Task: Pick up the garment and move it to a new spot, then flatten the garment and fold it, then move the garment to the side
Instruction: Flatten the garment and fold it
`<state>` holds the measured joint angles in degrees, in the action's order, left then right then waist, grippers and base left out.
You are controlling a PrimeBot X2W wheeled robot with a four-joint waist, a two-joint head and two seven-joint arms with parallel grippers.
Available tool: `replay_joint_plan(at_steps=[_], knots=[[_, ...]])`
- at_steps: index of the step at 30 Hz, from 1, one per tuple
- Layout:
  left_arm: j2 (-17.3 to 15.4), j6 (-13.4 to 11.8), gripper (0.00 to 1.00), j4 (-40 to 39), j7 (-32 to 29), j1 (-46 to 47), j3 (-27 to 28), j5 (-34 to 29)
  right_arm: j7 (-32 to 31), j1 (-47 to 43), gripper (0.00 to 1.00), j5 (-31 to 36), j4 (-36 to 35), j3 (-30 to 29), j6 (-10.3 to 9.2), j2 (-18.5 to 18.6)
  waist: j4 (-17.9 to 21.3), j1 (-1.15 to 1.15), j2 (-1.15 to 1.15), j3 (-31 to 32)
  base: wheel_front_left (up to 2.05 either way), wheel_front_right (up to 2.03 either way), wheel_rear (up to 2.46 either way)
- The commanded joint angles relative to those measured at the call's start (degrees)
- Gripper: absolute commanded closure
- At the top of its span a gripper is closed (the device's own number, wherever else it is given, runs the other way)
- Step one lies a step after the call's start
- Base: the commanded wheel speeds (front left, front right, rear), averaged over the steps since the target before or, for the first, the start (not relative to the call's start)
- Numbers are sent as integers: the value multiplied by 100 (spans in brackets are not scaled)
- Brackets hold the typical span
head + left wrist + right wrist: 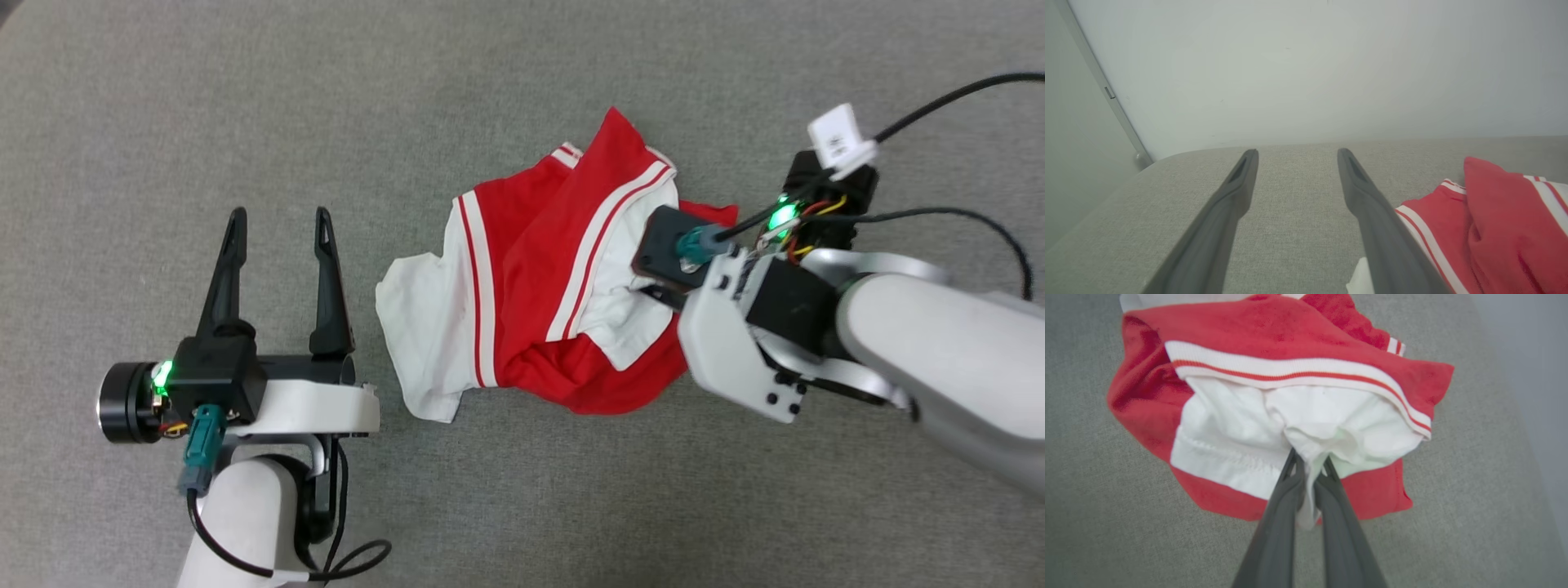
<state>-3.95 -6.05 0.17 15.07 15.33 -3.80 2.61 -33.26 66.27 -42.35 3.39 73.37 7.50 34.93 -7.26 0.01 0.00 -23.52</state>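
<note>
The garment [539, 286] lies crumpled on the grey fabric surface, red with white parts and red-and-white striped trim. My right gripper [1309, 462] is shut on a fold of its white cloth, pinched between both fingers; the garment [1274, 396] bunches up just beyond the tips. In the head view the right wrist [735, 294] sits over the garment's right edge and hides the fingers. My left gripper [282, 214] stands open to the left of the garment, nothing between its fingers. The left wrist view has the open left gripper [1297, 151] with the garment [1494, 220] off to its right.
The grey padded surface [245, 106] spreads all around the garment. A pale wall [1306, 69] rises behind its far edge, and the surface's rounded corner [1151, 163] lies at the far left. Black cables [963, 220] trail from the right wrist.
</note>
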Motion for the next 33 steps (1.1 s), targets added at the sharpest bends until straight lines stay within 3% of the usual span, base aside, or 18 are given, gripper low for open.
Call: replay_joint_plan(at_steps=[1,9,13,16,18,24,27,29,33], knots=[[9,33,0,11,14,-98,20,-41,240,67,100,8,-95,-1,-2,150,106,-1,0,183,0,0,0],[27,51,0,19,15,-469,205,-64,1473,-517,100,-404,-407,-66,-3,1246,408,-1,0,642,0,0,0],[37,94,0,28,15,-611,257,-67,1831,-1192,100,-557,-107,-302,-3,1844,507,-1,0,726,0,0,0],[49,98,0,29,15,-673,269,-86,2083,-1809,100,-752,310,-490,-3,2074,542,-1,0,747,0,0,0],[53,127,0,40,15,-683,269,-99,2220,-2153,100,-792,643,-584,-3,2130,554,-1,0,749,0,0,0],[57,183,0,107,15,-744,285,-134,2442,-3182,100,-1122,1595,-566,5,1691,584,-1,0,828,0,0,0],[58,191,0,136,14,-824,287,-158,2791,-3269,100,-1237,1770,-812,5,1532,628,-1,0,949,0,0,0],[41,201,0,159,15,-873,307,-178,2999,-3273,0,-1205,1756,-1005,4,1593,659,-1,0,1043,0,0,0],[38,206,0,190,15,-978,328,-201,3235,-3231,0,-1140,1474,-1429,-3,1879,723,-1,0,1220,0,0,0]])
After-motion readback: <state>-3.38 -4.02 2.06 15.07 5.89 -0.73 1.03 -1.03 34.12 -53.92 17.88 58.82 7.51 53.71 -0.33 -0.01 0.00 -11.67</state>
